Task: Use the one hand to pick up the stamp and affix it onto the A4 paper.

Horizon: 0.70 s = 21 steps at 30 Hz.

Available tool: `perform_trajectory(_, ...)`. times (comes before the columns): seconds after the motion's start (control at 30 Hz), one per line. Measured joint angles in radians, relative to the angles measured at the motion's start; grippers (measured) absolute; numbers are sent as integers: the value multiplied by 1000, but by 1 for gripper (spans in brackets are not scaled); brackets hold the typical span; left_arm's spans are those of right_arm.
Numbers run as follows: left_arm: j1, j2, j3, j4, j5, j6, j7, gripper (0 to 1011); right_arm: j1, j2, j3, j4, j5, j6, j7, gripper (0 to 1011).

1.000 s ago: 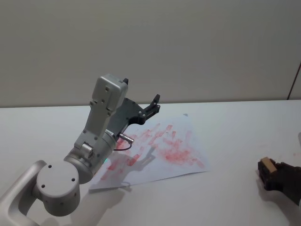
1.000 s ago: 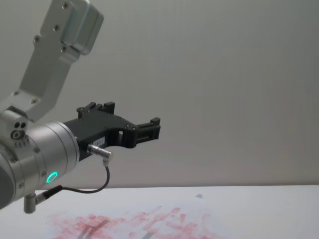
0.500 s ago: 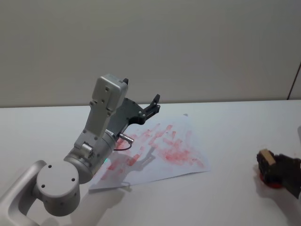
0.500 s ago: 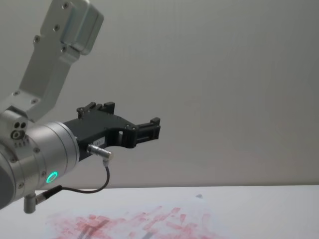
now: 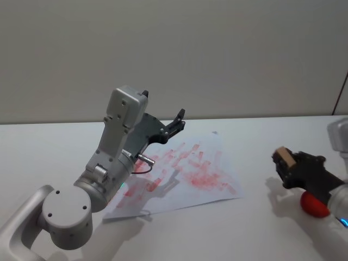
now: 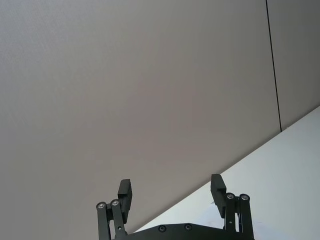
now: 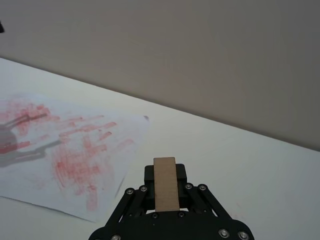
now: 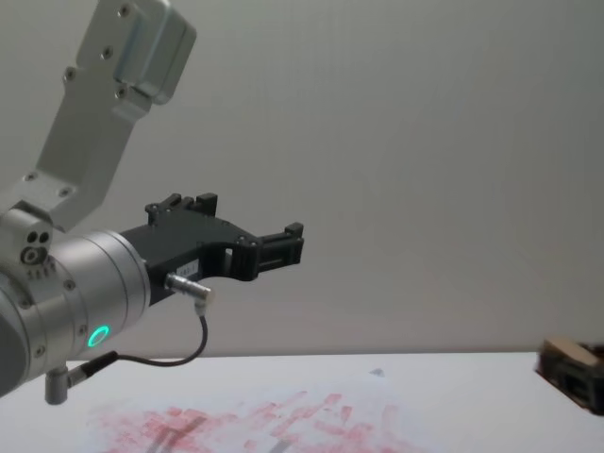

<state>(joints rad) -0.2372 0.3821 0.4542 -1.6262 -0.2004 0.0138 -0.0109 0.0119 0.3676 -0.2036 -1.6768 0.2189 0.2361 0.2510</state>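
The stamp is a small light-brown wooden block, held above the table to the right of the A4 paper. My right gripper is shut on the stamp; its flat wooden face stands between the black fingers in the right wrist view, and it enters the chest view at the right edge. The white sheet, covered in faded red prints, lies flat at the table's middle. My left gripper hangs open and raised over the paper's far left part, holding nothing.
A round red ink pad lies on the white table under my right arm. The left arm's silver body stands over the paper's near left corner. A plain grey wall runs behind the table.
My right gripper has lifted the stamp off the red ink pad and carried it up and left toward the paper. The pad is now uncovered. The left arm has not moved.
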Motion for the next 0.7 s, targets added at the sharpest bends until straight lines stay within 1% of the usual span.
perform_trajectory(0.13, 0, 0, 0, 0, 0, 0, 0, 1001, 50, -26, -14, 44, -13, -13, 63, 219)
perform_trajectory(0.2, 0, 0, 0, 0, 0, 0, 0, 1001, 67, -35, -20, 61, -17, -16, 83, 219)
perform_trajectory(0.23, 0, 0, 0, 0, 0, 0, 0, 1001, 84, -45, -25, 80, -21, -18, 108, 219)
perform_trajectory(0.3, 0, 0, 0, 0, 0, 0, 0, 1001, 104, -56, -32, 105, -25, -19, 129, 219)
perform_trajectory(0.37, 0, 0, 0, 0, 0, 0, 0, 1001, 132, -72, -40, 141, -32, -20, 166, 219)
perform_trajectory(0.43, 0, 0, 0, 0, 0, 0, 0, 1001, 153, -85, -47, 170, -36, -20, 187, 219)
perform_trajectory(0.5, 0, 0, 0, 0, 0, 0, 0, 1001, 181, -101, -57, 211, -44, -18, 221, 219)
perform_trajectory(0.53, 0, 0, 0, 0, 0, 0, 0, 1001, 203, -114, -65, 245, -49, -16, 241, 219)
perform_trajectory(0.57, 0, 0, 0, 0, 0, 0, 0, 1001, 203, -114, -65, 245, -49, -16, 241, 219)
perform_trajectory(0.6, 0, 0, 0, 0, 0, 0, 0, 1001, 222, -124, -71, 274, -56, -12, 263, 219)
perform_trajectory(0.7, 0, 0, 0, 0, 0, 0, 0, 1001, 260, -146, -84, 338, -68, -4, 299, 219)
